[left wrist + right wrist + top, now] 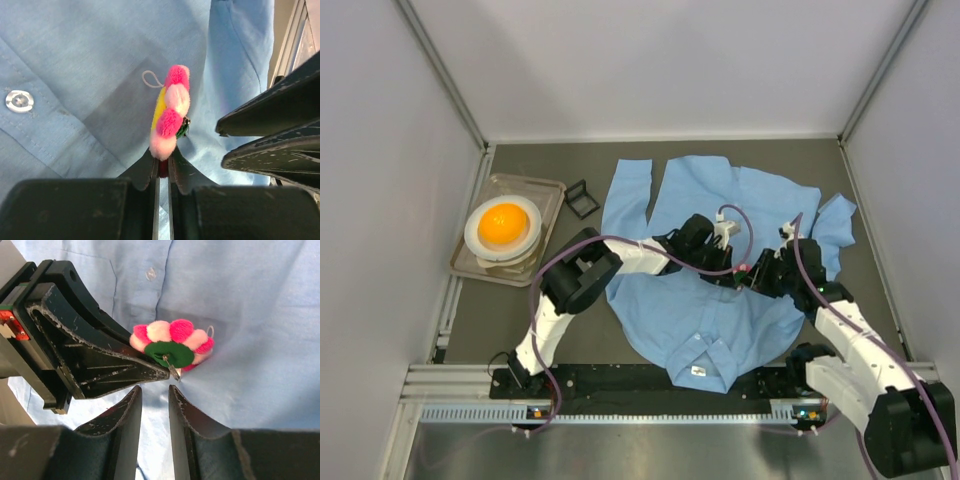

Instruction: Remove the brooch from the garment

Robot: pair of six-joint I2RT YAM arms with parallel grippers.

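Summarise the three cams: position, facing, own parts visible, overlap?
Top external: above, behind, facing down at the table; left arm and right arm over the garment.
Left wrist: on the left arm, looking along the left gripper, whose fingers pinch the brooch edge-on.
Right wrist: on the right arm, looking past the right gripper, fingers slightly apart, at the brooch's green back.
Shared: both wrist views show the brooch and the opposite fingers.

The shirt point(670, 310) is plain light blue with pale buttons. At the black left end effector's point(161, 162) tip, the brooch point(172, 340) alternates hot pink and pale pink puffs, with a yellow face and green back. The counter point(500, 310) is dark grey.
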